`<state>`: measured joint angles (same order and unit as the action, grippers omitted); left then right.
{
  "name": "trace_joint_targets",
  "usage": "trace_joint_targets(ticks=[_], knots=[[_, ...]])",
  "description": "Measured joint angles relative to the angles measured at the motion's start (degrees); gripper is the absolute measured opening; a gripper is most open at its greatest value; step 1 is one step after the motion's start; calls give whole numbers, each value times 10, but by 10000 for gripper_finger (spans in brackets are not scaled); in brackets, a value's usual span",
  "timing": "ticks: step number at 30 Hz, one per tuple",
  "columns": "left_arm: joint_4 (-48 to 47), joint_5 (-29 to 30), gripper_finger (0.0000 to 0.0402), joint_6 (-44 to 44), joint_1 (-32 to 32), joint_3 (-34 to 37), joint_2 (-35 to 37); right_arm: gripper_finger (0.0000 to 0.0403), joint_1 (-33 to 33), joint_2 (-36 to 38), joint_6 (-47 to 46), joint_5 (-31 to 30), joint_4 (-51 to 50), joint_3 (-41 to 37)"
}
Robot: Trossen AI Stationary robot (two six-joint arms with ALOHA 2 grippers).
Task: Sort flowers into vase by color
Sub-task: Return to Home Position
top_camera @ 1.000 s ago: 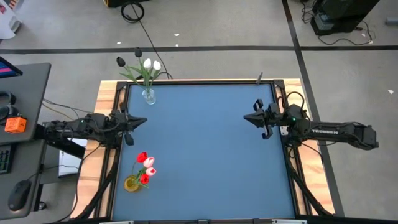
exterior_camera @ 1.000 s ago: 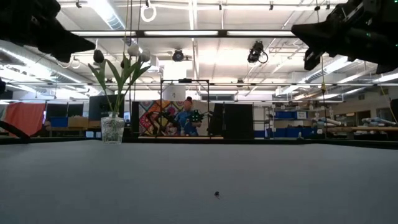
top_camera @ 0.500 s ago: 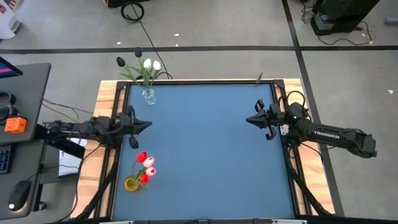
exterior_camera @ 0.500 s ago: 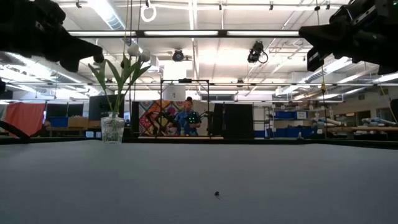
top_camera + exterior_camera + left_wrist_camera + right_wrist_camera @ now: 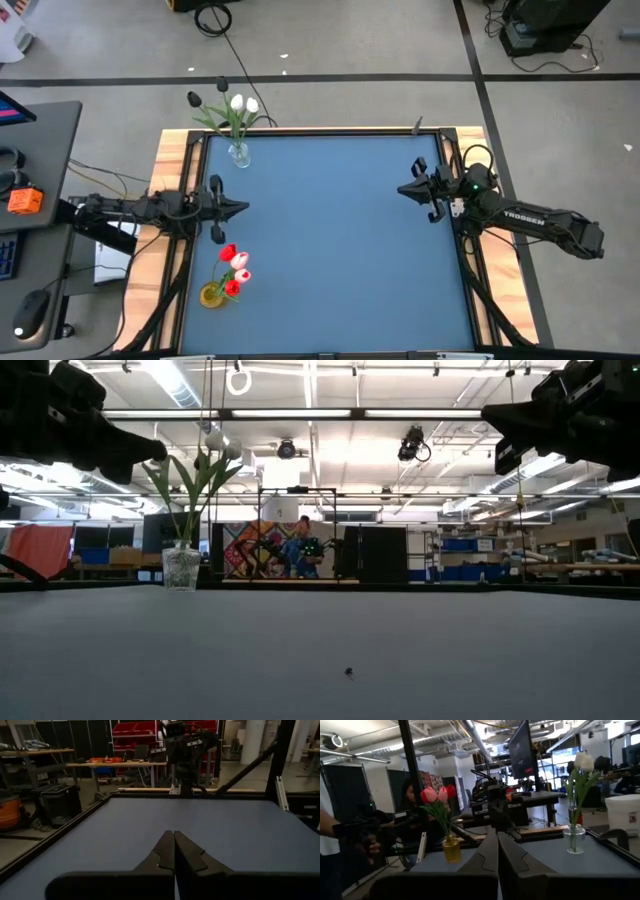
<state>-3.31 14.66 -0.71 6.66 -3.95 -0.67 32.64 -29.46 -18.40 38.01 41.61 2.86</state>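
A clear glass vase (image 5: pixel 239 154) at the table's far left corner holds white and dark tulips (image 5: pixel 240 103); it also shows in the low view (image 5: pixel 181 568) and the right wrist view (image 5: pixel 574 839). A yellow vase (image 5: pixel 212 295) near the left edge holds red and pink tulips (image 5: pixel 234 262), also seen in the right wrist view (image 5: pixel 437 795). My left gripper (image 5: pixel 243 208) hovers shut at the left edge, between the two vases, its fingers (image 5: pixel 174 836) together. My right gripper (image 5: pixel 401 190) hovers shut near the right edge, well above the table.
The blue table top (image 5: pixel 330 250) lies bare between the arms, with a tiny dark speck (image 5: pixel 347 671) near its middle. A black frame rail (image 5: pixel 455 160) borders the table. People stand in the room beyond (image 5: pixel 300 550).
My left gripper has moved down and toward the table's near edge, a little inward from the left edge, tipping toward level. My right gripper has barely moved. Both stay shut; the vases and flowers have not moved.
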Motion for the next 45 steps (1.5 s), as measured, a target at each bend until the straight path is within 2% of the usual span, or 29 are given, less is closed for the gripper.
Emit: trace_joint_targets(ticks=[5, 8, 15, 21, 24, 38, 45], knots=[[2, -1, 0, 0, 0, 13, 0, 2, 0, -1, -15, -22, 46, -25], [59, -17, 0, 8, -1, 35, -5, 2, 0, -1, -16, -17, 53, -25], [59, -20, 0, -2, -1, 34, -8, 3, 8, 0, -12, 41, 45, -25], [58, -24, 4, 45, -1, 35, -9, 14, 14, 0, -11, -75, 36, -25], [58, -24, 14, 63, -1, 35, -9, 27, 14, 0, -11, -108, 36, -25], [58, -24, 26, 64, -1, 35, -9, 34, 13, 0, -11, -120, 34, -25], [59, -24, 27, 64, -1, 35, -7, 34, -48, 66, -11, -147, 16, -25]])
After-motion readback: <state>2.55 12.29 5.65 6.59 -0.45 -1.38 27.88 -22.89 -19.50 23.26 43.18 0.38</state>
